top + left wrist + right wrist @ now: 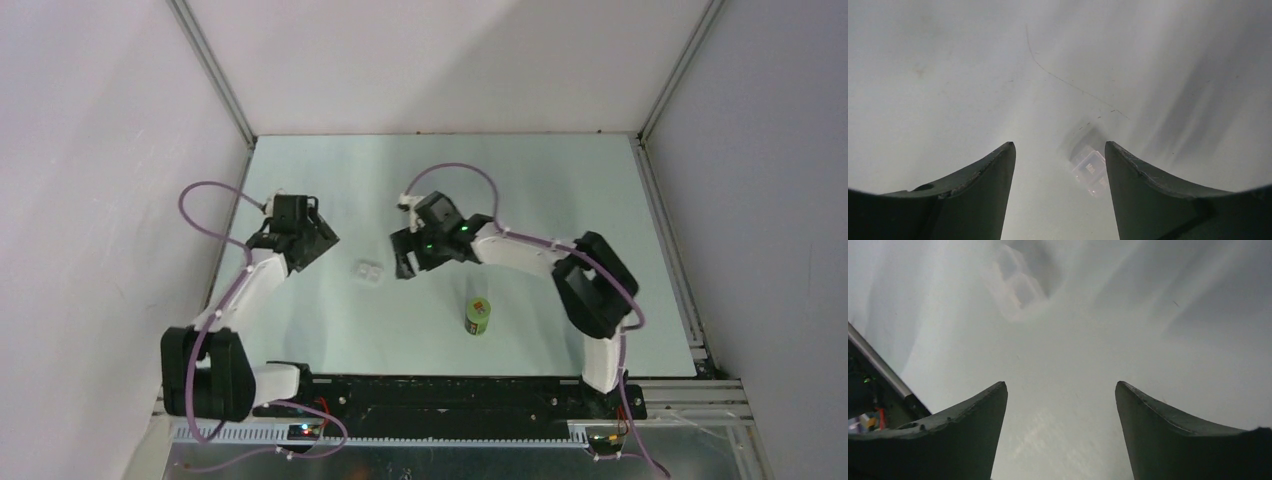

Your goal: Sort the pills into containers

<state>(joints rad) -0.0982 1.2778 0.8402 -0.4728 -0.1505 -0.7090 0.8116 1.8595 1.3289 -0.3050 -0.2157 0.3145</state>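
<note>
1. Nearest the arm bases, a green bottle (478, 317) with a red-orange label stands upright on the pale table (560, 200), apart from everything else.
2. Farther in and to the left, the containers (369, 270), a small clear box of two joined compartments, rest flat on the table between the two arms. What lies inside them is too small and blurred to tell in any view.
3. Just right of the containers hangs the right pincer (1060, 385). Its jaws are spread wide with only bare table between them, and the clear box shows as a blur ahead and to the left.
4. Left of the containers, and a little farther back, is the left pincer (1059, 145). Its jaws are also parted and empty. In its wrist view the containers lie just ahead, close to the right finger (1148, 190), touching neither.
</note>
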